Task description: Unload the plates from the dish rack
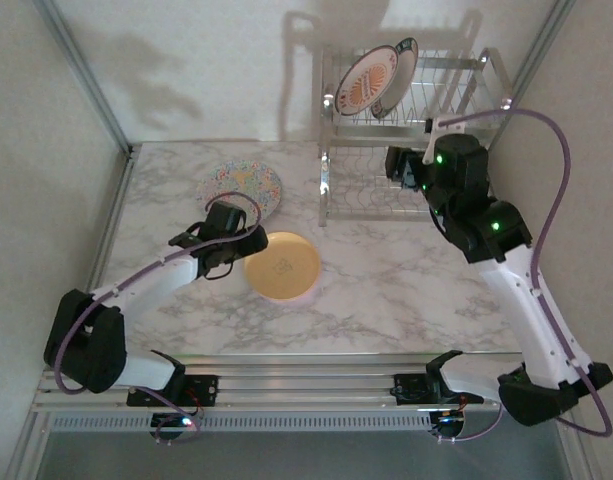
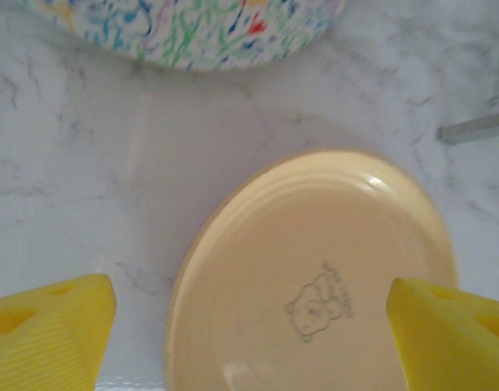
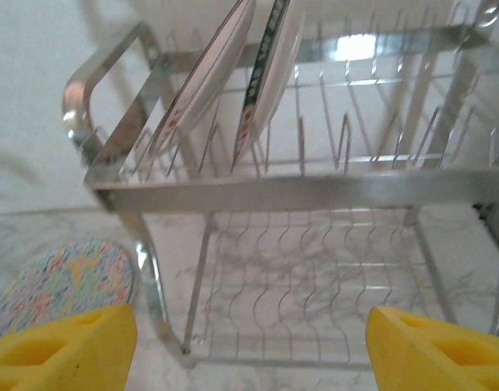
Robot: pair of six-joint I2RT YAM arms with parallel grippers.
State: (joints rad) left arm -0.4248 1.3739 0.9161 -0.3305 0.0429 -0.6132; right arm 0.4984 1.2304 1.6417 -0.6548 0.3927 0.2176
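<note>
The chrome dish rack stands at the back right. Two plates stand upright in its upper shelf: one with an orange sunburst centre and a dark-rimmed one behind it. In the right wrist view they are the left plate and the right plate over the rack's front bar. A yellow plate and a floral-speckled plate lie flat on the table. My left gripper is open low over the yellow plate. My right gripper is open facing the rack's lower tier, holding nothing.
The marble table has bare room in front of the rack and right of the yellow plate. A metal frame edge runs along the left side. A rack leg stands right of the left gripper. White walls close in behind and beside the rack.
</note>
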